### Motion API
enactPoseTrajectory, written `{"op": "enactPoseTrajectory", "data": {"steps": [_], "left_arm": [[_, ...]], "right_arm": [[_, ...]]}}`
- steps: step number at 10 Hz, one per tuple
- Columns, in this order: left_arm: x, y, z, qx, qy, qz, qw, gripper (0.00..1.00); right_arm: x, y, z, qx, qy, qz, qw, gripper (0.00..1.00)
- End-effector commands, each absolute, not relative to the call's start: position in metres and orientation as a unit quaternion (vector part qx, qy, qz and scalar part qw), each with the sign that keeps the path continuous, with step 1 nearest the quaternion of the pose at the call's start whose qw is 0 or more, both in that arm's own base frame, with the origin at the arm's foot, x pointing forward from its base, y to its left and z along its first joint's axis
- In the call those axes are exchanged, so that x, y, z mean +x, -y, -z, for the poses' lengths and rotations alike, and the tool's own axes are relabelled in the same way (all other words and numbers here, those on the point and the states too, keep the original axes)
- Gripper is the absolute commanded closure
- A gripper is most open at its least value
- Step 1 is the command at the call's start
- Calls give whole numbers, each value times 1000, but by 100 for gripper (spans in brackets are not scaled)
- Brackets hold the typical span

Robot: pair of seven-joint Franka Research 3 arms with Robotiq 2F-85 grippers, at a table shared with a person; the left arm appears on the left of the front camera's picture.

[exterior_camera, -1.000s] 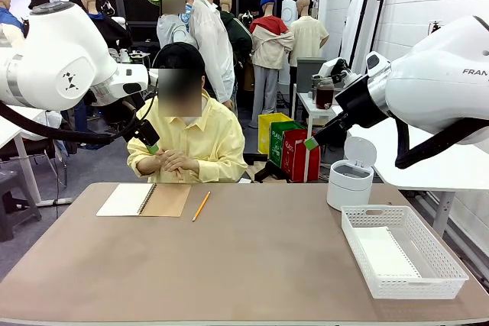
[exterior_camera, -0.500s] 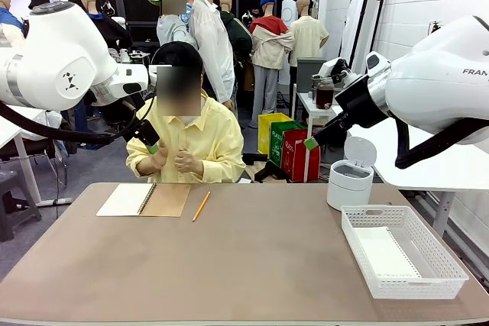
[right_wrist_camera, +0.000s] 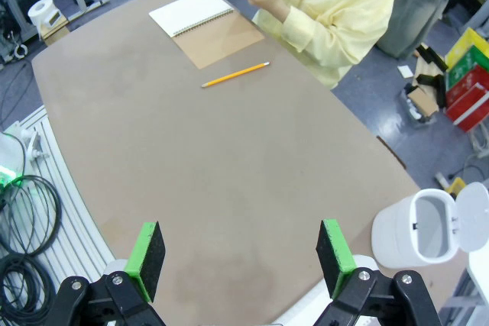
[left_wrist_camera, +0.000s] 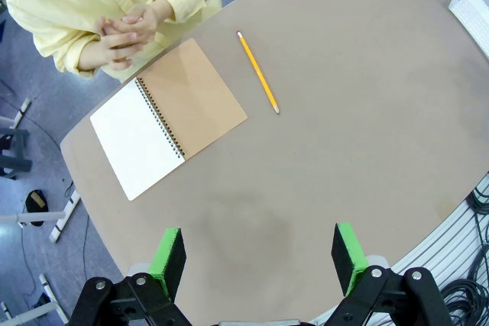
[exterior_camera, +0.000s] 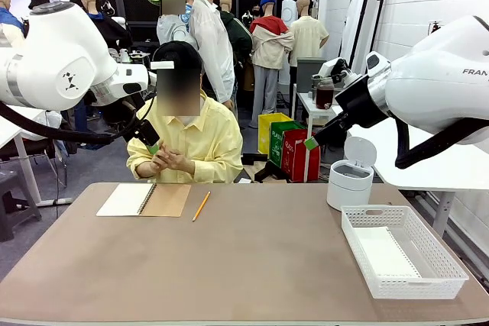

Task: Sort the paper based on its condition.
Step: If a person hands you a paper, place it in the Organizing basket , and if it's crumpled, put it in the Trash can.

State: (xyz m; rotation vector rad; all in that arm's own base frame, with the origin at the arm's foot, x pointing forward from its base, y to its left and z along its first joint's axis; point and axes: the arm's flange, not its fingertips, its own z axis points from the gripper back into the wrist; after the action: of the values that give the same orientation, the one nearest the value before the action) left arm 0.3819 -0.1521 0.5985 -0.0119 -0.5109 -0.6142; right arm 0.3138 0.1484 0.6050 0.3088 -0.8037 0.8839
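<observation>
Both claws, the left gripper (left_wrist_camera: 260, 261) and the right gripper (right_wrist_camera: 241, 261), hang spread wide and empty above the table (exterior_camera: 252, 265). What looks like a flat white sheet of paper (exterior_camera: 386, 253) lies in the basket (exterior_camera: 416, 284) at the near right corner. The notebook (exterior_camera: 144, 199) sits by the far left edge, with the person's hands (exterior_camera: 166, 161) clasped beyond it. Best to wait high, jaws wide, until a sheet is offered.

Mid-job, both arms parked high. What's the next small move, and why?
Probably hold: the left tool and right tool hang open above the table, the notebook lies untouched, and the person's hands are clasped, offering no sheet.
</observation>
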Motion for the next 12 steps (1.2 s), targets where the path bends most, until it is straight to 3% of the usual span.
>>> {"op": "enactPoseTrajectory", "data": {"steps": [1,12], "left_arm": [[383,150,-600,-5,250,299,921,0],[383,150,-600,-5,250,299,921,0]], "right_arm": [[313,-149,-606,147,373,-419,815,0],[313,-149,-606,147,373,-419,815,0]]}}
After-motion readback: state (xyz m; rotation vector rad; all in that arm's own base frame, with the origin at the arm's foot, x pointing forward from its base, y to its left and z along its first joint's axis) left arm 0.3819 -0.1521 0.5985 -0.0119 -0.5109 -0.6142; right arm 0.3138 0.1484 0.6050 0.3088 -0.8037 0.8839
